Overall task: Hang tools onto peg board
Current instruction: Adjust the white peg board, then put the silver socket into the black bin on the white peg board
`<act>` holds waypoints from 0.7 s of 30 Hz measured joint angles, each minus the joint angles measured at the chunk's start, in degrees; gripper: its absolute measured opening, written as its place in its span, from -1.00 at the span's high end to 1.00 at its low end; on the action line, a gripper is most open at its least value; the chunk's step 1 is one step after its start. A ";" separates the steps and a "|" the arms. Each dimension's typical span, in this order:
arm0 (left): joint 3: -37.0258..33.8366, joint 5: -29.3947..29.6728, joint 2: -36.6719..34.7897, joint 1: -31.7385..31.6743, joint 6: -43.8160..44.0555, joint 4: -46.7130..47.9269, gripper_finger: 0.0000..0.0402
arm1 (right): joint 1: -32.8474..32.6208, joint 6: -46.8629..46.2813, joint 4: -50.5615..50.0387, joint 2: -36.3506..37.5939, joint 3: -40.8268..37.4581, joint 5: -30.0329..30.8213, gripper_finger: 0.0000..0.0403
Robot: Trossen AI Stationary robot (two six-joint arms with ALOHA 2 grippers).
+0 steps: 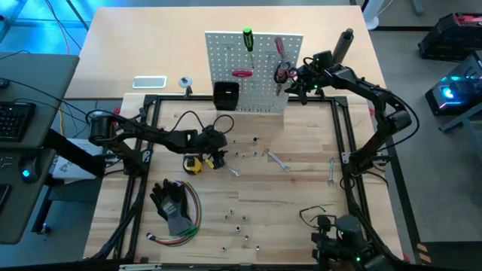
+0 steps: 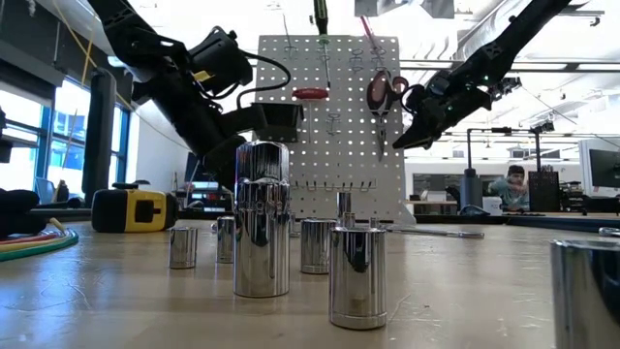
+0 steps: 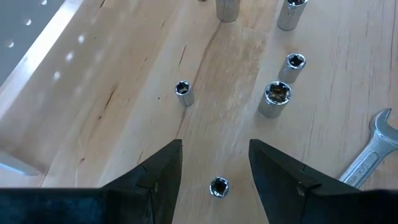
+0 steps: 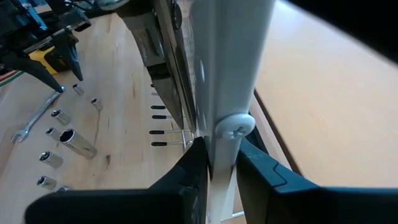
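Two arms at work. Left gripper [image 3: 214, 163], fingers released, hovers over a small silver socket bit [image 3: 218, 186] on the wooden worktop [image 1: 301, 203]; descent should be kept centred before closing. Right gripper [image 1: 288, 83] at the white perforated peg board [image 1: 260, 98], right edge; grip cannot be told.

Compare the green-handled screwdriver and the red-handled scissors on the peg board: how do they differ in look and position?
The green-handled screwdriver has one straight handle; the red-handled scissors have two loop handles. The screwdriver sits at the top edge of the peg board; the scissors hang lower, toward the board's right side, beside the right gripper. Both are already hung on the board.
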State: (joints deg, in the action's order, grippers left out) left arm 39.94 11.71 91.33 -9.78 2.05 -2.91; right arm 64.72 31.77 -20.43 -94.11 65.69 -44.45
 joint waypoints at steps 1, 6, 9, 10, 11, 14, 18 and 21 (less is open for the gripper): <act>0.00 -0.01 0.00 0.00 0.10 -0.01 0.11 | 0.05 -0.03 -0.09 0.02 0.00 0.00 0.75; 0.00 -0.01 0.00 0.00 0.17 0.01 0.11 | 0.16 -1.78 -0.37 0.13 0.04 0.82 0.65; 0.00 -0.01 0.00 0.00 -0.20 0.05 0.11 | 0.27 -3.48 -0.62 0.34 0.04 1.94 0.52; 0.00 -0.01 0.00 0.00 -0.20 0.08 0.11 | 0.29 -3.62 -0.91 0.46 0.04 2.28 0.47; 0.01 -0.01 0.00 0.00 -0.19 0.10 0.11 | 0.29 -3.67 -1.15 0.73 0.04 2.63 0.42; 0.00 -0.49 0.00 0.00 -0.20 0.17 0.11 | 0.29 -3.72 -2.09 2.17 0.02 3.56 0.29; 0.00 -0.64 0.00 0.00 -0.40 0.77 0.11 | 0.29 -3.64 -4.31 5.28 0.02 5.03 0.17; 0.00 -0.64 -0.02 0.00 -0.71 1.38 0.11 | 0.27 -3.54 -6.41 8.01 0.02 4.98 0.14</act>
State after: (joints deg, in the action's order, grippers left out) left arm 39.94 11.07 91.31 -9.78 1.33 -1.52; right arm 64.99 28.23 -26.85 -86.09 65.71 -39.46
